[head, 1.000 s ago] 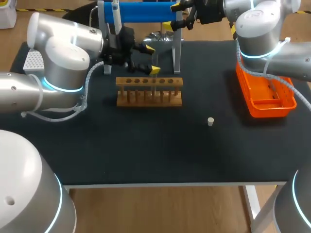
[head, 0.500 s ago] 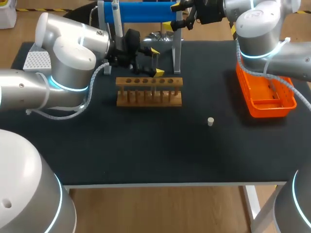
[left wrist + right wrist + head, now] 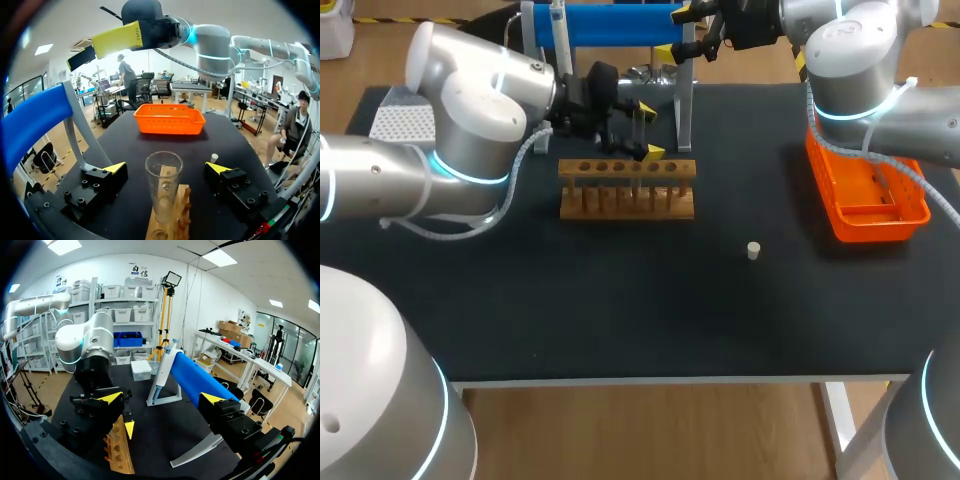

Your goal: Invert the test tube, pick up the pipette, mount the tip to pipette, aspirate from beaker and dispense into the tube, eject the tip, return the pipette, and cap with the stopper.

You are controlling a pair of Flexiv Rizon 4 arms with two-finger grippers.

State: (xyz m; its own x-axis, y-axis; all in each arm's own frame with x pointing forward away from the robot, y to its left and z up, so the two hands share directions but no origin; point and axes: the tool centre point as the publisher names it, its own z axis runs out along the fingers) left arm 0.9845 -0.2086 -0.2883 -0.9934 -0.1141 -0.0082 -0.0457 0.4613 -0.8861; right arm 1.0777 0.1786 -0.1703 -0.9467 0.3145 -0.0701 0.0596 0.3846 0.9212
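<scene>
A clear glass test tube (image 3: 163, 192) stands upright in the wooden rack (image 3: 170, 220), its wide rim uppermost. My left gripper (image 3: 167, 167) is open around the tube, one finger on each side, neither touching it. In the head view this gripper (image 3: 648, 130) hangs over the back edge of the rack (image 3: 627, 187). The white pipette (image 3: 558, 40) hangs on its stand with the blue bar (image 3: 620, 22). My right gripper (image 3: 680, 32) is open beside that bar and holds nothing. A small pale stopper (image 3: 753, 250) lies right of the rack.
An orange basket (image 3: 865, 195) sits at the right edge under my right arm. A white tip box (image 3: 395, 122) stands at the far left, behind my left arm. A shiny chair base stands on the floor beyond the table's back edge.
My left arm has moved right, bringing its open fingers along the rack until they stand either side of the tube. The right arm has stayed still.
</scene>
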